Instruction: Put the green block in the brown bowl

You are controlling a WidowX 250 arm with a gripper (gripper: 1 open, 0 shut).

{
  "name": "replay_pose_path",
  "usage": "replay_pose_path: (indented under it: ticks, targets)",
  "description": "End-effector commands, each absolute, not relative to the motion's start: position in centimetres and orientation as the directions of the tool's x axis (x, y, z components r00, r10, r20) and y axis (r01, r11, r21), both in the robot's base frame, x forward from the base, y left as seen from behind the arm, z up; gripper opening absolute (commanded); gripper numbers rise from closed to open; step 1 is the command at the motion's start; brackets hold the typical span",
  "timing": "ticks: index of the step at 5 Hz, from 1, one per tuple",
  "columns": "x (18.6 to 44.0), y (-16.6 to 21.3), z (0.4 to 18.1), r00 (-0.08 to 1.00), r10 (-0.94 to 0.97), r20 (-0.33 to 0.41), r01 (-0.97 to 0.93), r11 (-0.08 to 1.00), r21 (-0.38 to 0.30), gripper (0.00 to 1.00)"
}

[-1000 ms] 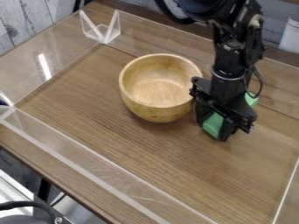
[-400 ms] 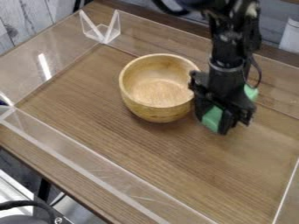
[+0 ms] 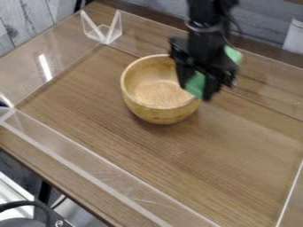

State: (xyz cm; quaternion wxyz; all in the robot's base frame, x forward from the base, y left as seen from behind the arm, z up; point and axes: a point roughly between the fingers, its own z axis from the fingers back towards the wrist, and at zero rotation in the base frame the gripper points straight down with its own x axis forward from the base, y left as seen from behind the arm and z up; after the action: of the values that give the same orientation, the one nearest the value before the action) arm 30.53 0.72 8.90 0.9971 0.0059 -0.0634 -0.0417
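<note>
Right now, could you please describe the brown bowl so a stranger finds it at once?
On the wooden table, the robot gripper reaches over the bowl. It is round, light tan, thick-walled; unlike the green block, it is hollow.

So the table (image 3: 112,146) is a warm brown wood, with pale lines running along it near the front edge. Up in the top left corner there's some grey, wood-look planking (image 3: 17,21), kinda weathered. A little white angular wire-looking thing (image 3: 103,27) sits toward the back left. Dark cables (image 3: 30,207) curl around in the bottom left corner. Lighting's pretty soft and even, honestly.
</note>
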Motion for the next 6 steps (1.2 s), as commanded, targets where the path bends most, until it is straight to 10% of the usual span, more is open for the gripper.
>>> replay_pose_path:
  ticks: [1, 6]
  targets:
    - [31.7, 4.3, 11.0, 0.980, -0.048, 0.192, 0.041, 0.998, 0.042, 0.00]
    - [30.8, 5.0, 7.5, 0.989, -0.085, 0.120, 0.079, 0.995, 0.054, 0.00]
